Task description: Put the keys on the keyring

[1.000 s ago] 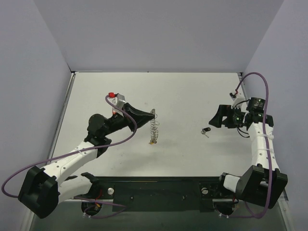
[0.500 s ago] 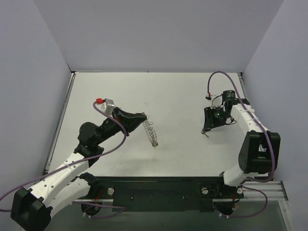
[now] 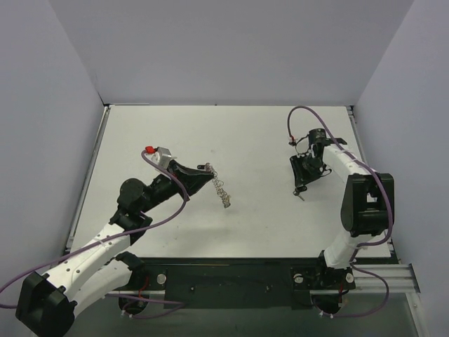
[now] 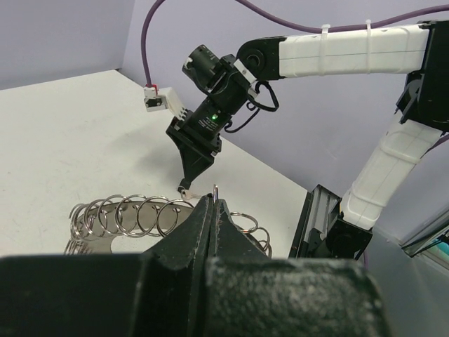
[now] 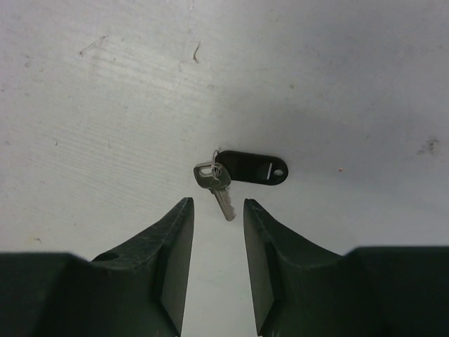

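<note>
A single key (image 5: 218,185) with a black tag (image 5: 254,168) lies flat on the white table; no other keys show. My right gripper (image 5: 215,208) points straight down over it, open. Its fingertips straddle the tip of the key's blade without touching it. From above, that gripper (image 3: 301,188) stands at the table's right, over the key (image 3: 301,195). My left gripper (image 4: 213,200) is shut on the wire of the keyring (image 4: 125,215). The keyring's small rings fan out to both sides. In the top view the keyring (image 3: 220,189) hangs slanting from the left gripper (image 3: 208,170) near the table's middle.
The white table (image 3: 245,133) is walled by grey panels at the back and on both sides. A black rail (image 3: 231,277) with the arm bases runs along the near edge. Purple cables loop over both arms.
My right arm has swung in over the key and turned its gripper downward, and the jaws have narrowed round the blade. My left arm has drawn back slightly, so the keyring now hangs tilted.
</note>
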Controlling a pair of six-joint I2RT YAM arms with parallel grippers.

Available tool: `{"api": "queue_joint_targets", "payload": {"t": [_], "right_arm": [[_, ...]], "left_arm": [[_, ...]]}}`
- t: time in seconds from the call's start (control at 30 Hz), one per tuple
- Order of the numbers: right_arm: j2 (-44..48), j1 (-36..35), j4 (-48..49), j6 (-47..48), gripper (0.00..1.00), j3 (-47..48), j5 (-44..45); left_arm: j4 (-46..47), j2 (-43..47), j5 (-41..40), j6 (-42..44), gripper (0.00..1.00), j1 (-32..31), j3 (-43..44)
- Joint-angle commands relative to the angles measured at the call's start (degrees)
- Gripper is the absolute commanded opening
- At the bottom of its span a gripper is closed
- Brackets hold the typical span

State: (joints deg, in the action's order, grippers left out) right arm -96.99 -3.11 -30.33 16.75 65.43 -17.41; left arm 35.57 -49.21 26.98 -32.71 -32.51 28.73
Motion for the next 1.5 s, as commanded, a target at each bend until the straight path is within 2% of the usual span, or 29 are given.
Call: {"api": "queue_joint_targets", "payload": {"t": [0.0, 0.73, 1.47], "right_arm": [[-3.02, -1.28, -1.40, -1.37, 0.28, 3.65, 3.17], [-8.83, -3.30, -2.37, -1.02, 0.19, 5.23, 5.72], [-10.24, -3.39, -3.25, -0.67, 0.11, 5.76, 5.46]], "left_arm": [[3.10, 0.26, -0.79, 0.63, 0.00, 0.17, 0.71], [2.92, 0.34, -0.97, 1.07, 0.00, 0.17, 0.27], [2.84, 0.52, -0.97, 1.24, 0.00, 0.17, 0.01]]}}
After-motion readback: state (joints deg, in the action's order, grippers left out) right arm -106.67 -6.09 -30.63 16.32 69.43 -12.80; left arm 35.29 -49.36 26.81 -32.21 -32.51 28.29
